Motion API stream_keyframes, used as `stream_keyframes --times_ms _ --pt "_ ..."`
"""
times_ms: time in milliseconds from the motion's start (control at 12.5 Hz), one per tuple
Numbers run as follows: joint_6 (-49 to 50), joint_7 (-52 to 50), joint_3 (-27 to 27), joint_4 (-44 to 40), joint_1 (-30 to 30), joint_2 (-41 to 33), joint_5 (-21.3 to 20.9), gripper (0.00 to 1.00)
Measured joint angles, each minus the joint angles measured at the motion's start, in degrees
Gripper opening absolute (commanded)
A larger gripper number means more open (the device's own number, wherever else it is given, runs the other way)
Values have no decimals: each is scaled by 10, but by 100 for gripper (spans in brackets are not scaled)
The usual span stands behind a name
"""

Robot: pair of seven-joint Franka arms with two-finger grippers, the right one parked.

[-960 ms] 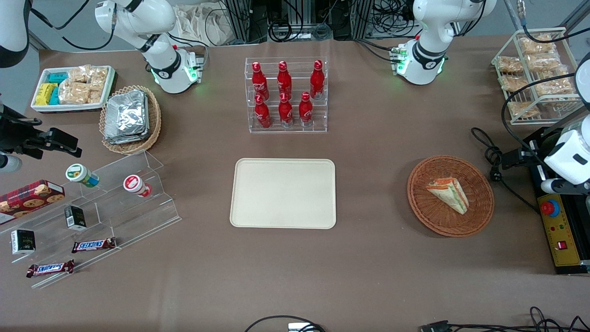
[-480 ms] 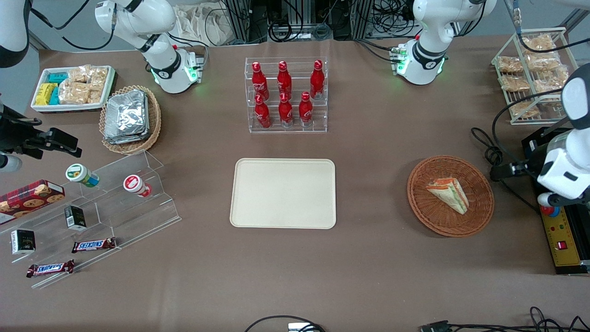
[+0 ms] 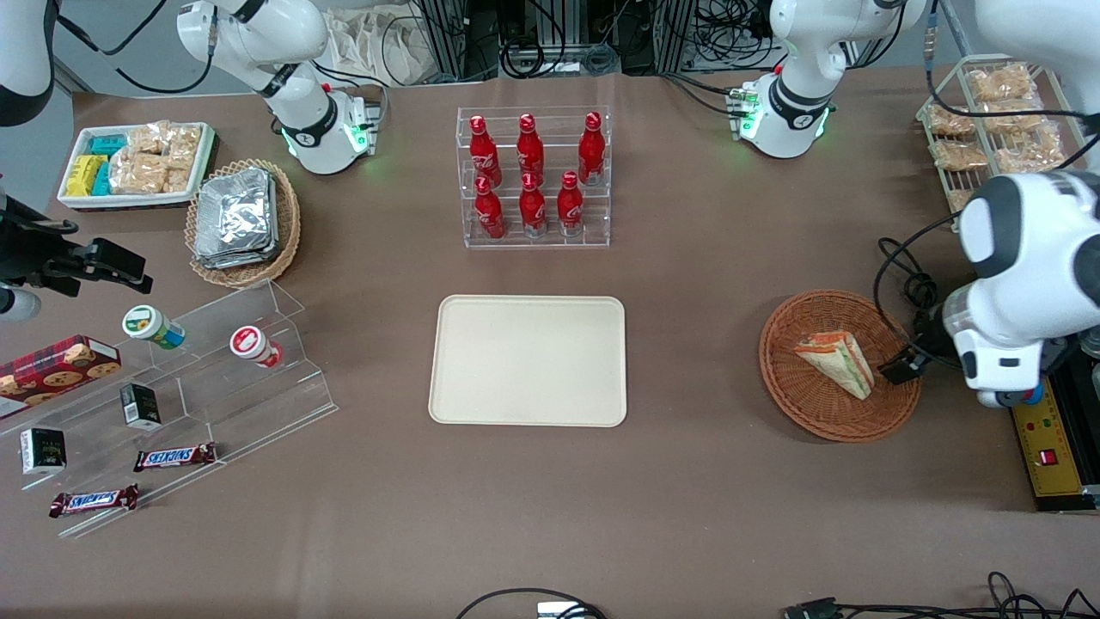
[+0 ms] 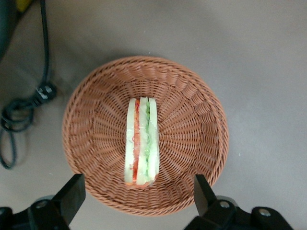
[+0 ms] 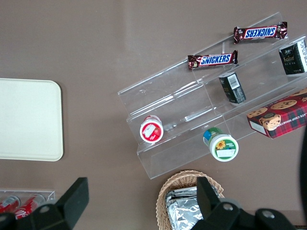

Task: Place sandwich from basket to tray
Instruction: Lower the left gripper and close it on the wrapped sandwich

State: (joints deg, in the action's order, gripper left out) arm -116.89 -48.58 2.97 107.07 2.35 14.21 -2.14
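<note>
Left wrist view shows the gripper (image 4: 139,203) hovering above the basket (image 4: 201,115), jaws spread wide with nothing between them. The sandwich (image 4: 140,142) lies in the basket, untouched. Toward the parked arm's end, the tray (image 3: 528,360) sits on the table (image 3: 687,481), well apart.

Left arm: it has swung in from the working arm's end of the table toward the basket (image 3: 840,365).
End effector (image 4: 139,201): now above the basket rim, fingers (image 4: 72,195) wide apart, just beside the sandwich (image 3: 835,362).
</note>
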Motion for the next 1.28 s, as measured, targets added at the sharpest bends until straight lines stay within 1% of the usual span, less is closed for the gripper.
stream_keyframes --times_ms 160,320,800,880,960,1040,1120,1280 --pt "-65 -26 3 58 0 2 0 100" --pt "-93 -32 3 97 0 5 0 100" --pt "-100 -34 3 111 0 43 0 100" --pt "-108 -35 3 111 0 51 0 92" --pt "-119 -35 3 111 1 58 0 54" --pt "-129 -35 3 111 1 65 0 11" --pt "-136 -35 3 111 1 70 0 0" --pt "-140 -35 3 108 1 73 0 0"
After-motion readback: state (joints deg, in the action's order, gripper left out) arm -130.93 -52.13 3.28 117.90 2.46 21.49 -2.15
